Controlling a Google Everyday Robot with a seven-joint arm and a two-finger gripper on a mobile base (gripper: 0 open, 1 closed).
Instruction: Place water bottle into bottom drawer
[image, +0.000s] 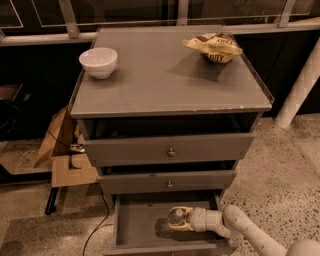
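The bottom drawer (135, 226) is pulled out at the front. The white arm comes in from the right, and its end effector (173, 219) is down inside the drawer, pinching the water bottle (177, 214) just above the drawer floor. Above are two drawers with knobs, both partly open. On the bench (160, 82) top sit a white bowl (98, 61) on the left and a yellow snack bag (214, 47) at the far right.

White bowl (98, 62) and crumpled snack bag (214, 47) sit on cabinet top (165, 85).
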